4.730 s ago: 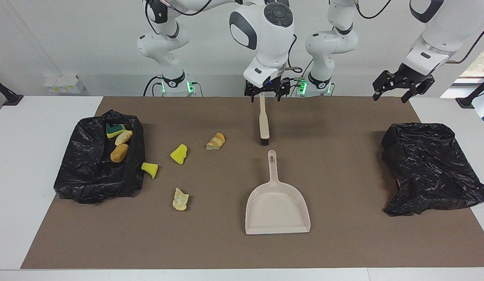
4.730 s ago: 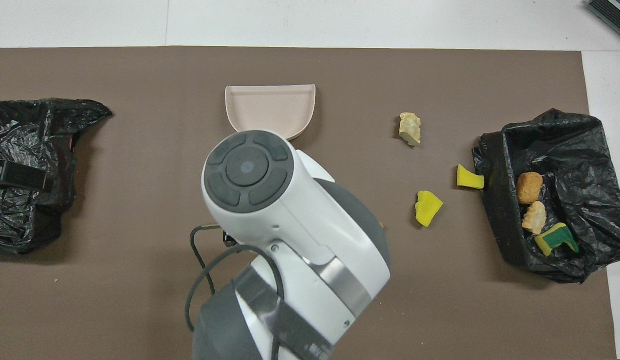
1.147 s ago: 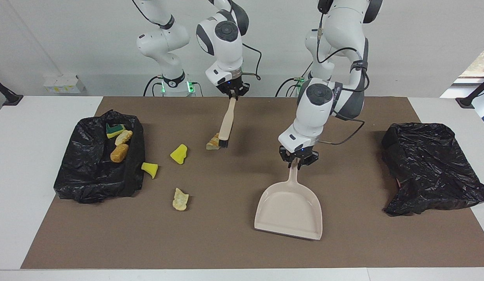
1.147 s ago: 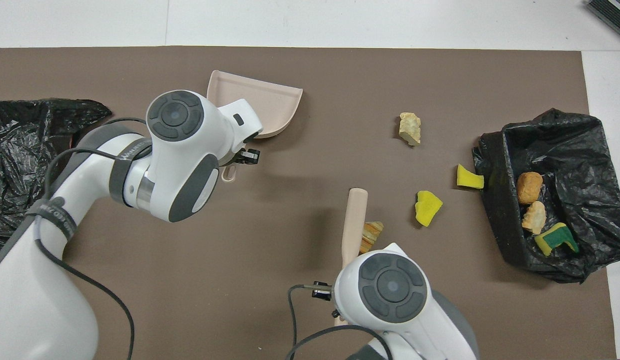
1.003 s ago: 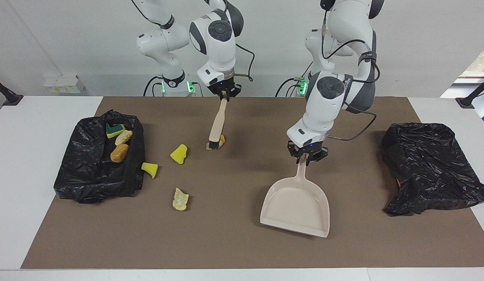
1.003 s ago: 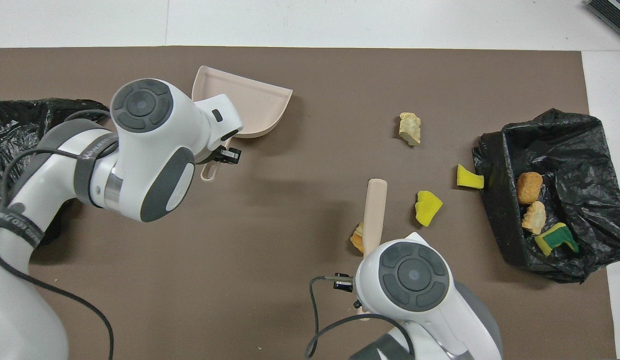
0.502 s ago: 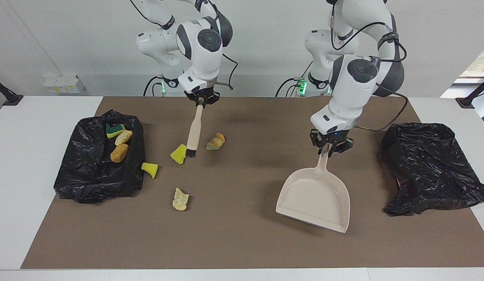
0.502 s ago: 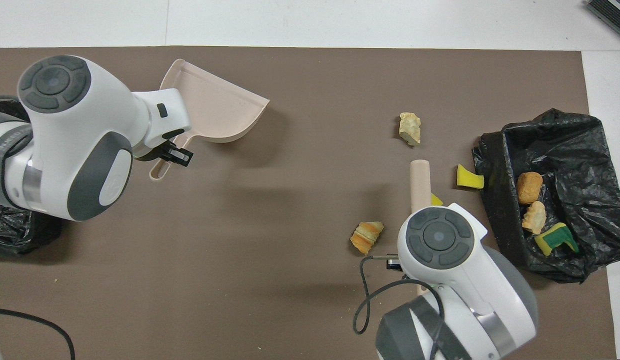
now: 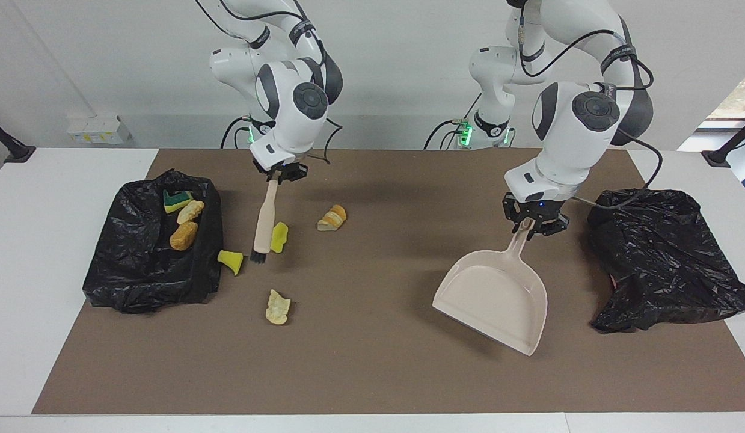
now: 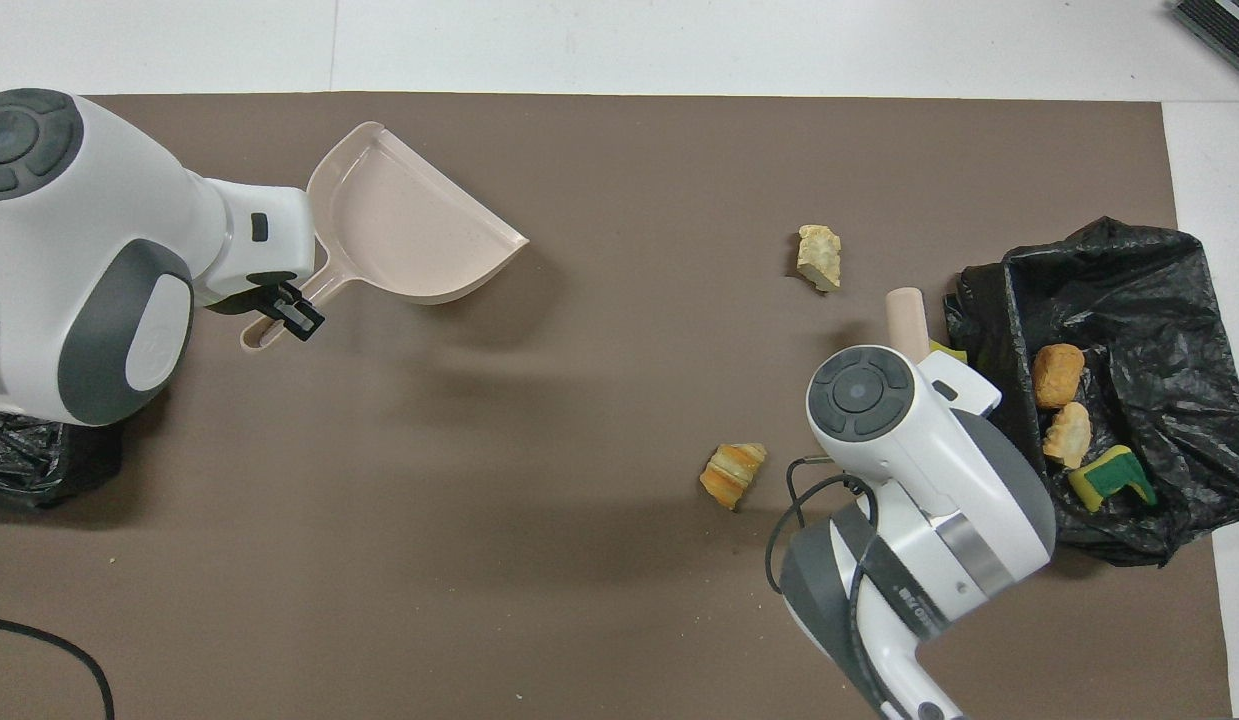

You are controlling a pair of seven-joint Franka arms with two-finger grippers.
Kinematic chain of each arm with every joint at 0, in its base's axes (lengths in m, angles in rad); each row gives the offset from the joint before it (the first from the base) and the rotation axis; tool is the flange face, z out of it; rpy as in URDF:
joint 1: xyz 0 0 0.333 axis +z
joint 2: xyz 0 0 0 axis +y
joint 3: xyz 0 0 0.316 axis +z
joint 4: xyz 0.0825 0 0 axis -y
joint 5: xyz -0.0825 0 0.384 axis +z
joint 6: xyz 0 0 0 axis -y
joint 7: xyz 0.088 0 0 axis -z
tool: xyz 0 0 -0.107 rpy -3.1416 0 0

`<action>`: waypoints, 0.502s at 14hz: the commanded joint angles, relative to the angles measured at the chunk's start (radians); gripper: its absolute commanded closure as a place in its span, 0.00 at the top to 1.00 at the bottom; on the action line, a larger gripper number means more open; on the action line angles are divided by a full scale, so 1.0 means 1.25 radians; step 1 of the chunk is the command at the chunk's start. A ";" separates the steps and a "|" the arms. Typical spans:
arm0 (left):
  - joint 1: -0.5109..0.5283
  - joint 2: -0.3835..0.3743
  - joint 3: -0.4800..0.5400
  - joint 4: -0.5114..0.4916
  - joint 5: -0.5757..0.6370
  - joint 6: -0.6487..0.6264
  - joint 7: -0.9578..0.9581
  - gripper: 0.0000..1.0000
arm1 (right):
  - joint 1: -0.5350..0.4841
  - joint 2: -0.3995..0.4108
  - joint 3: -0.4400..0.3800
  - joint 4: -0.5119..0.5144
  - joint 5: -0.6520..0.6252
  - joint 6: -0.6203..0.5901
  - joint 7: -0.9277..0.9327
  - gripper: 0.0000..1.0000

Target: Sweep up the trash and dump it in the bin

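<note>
My right gripper is shut on the handle of a beige brush. The brush bristles hang low between a yellow sponge chunk and a yellow wedge beside the black-bagged bin. My left gripper is shut on the handle of the beige dustpan, which is lifted and tilted over the mat. A striped bread lump and a tan lump lie loose on the mat. In the bin are a green-backed sponge and two bread lumps. In the overhead view the right arm hides its gripper.
A second black bag lies at the left arm's end of the table, next to the dustpan. The brown mat covers most of the white table. The bin stands at the right arm's end.
The right gripper has swung the brush from the striped bread lump past the yellow chunk toward the bin. The left gripper has carried the dustpan toward the left arm's end and turned it.
</note>
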 commanded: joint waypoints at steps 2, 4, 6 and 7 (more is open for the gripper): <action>0.001 -0.014 -0.004 -0.006 -0.017 -0.012 0.204 0.00 | -0.038 0.049 0.010 0.029 -0.065 -0.007 -0.017 0.00; -0.003 -0.023 -0.006 -0.021 -0.011 -0.024 0.272 0.00 | -0.044 0.063 0.009 0.034 -0.098 -0.012 -0.012 0.00; -0.016 -0.046 -0.006 -0.057 -0.006 -0.024 0.366 0.00 | -0.054 0.069 0.009 0.032 -0.107 -0.007 -0.005 0.00; -0.022 -0.061 -0.006 -0.077 -0.001 -0.025 0.376 0.00 | -0.063 0.084 0.009 0.030 -0.111 -0.003 -0.004 0.00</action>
